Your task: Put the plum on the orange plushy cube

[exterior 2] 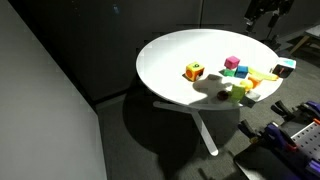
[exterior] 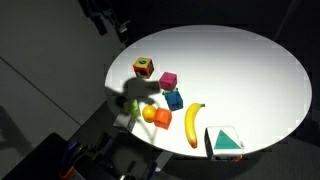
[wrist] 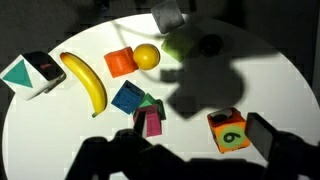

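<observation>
The orange plushy cube (wrist: 228, 130), with a green patch marked 6, sits on the white round table (wrist: 60, 130); it shows in both exterior views (exterior: 144, 67) (exterior 2: 194, 71). The plum (wrist: 209, 44) is a dark round shape in the arm's shadow beside a green object (wrist: 178, 46), far from the cube. My gripper (wrist: 200, 150) is open and empty, and its dark fingers frame the cube from above. In an exterior view the gripper (exterior: 105, 18) hangs high over the table's edge.
A banana (wrist: 86, 80), an orange block (wrist: 119, 62), a yellow-orange ball (wrist: 147, 56), a blue cube (wrist: 128, 97) and a magenta cube (wrist: 152, 122) lie in the middle. A white box with a teal triangle (wrist: 30, 73) sits near the rim.
</observation>
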